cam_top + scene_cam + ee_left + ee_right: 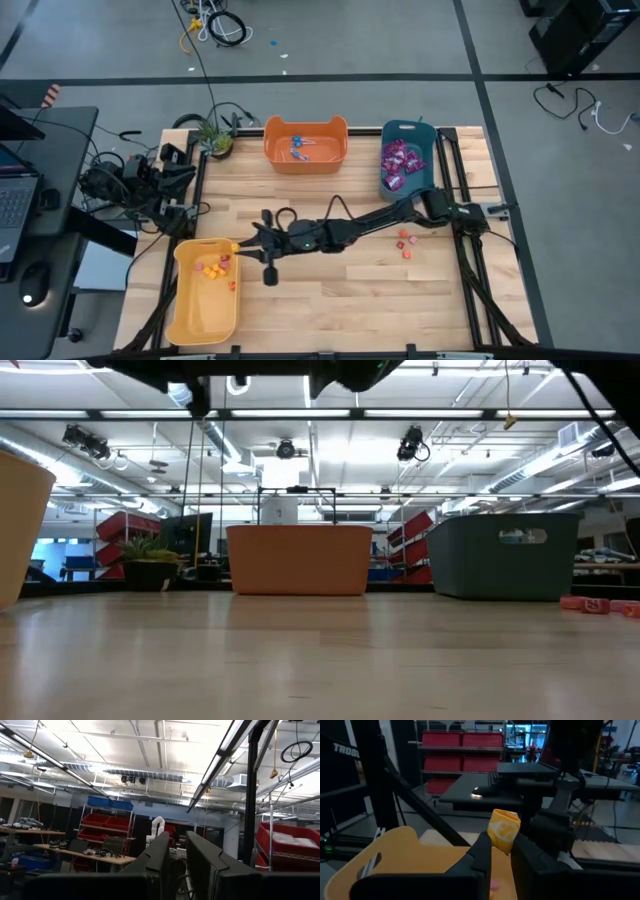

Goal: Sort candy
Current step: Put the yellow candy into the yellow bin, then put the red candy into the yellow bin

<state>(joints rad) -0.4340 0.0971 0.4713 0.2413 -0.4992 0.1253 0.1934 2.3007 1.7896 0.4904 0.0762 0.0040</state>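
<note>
- High view: on the wooden table (330,290), I have the right gripper (247,243) stretched across to the yellow bin (205,325), just beside its rim; loose red candies (405,243) lie well behind it.
- Low view: orange bin (300,560) and teal bin (505,555) stand opposite.
- Left wrist: left gripper (177,851) parked, fingers slightly apart, empty.
- Right wrist: fingers pinch a yellow-orange wrapped candy (503,830), bin directly below.

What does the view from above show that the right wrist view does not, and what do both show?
Only the view from above: the orange bin, the teal bin of purple packets, and loose red sweets on the table. Both: an orange sweet pinched in the right hand, and the yellow bin.
</note>
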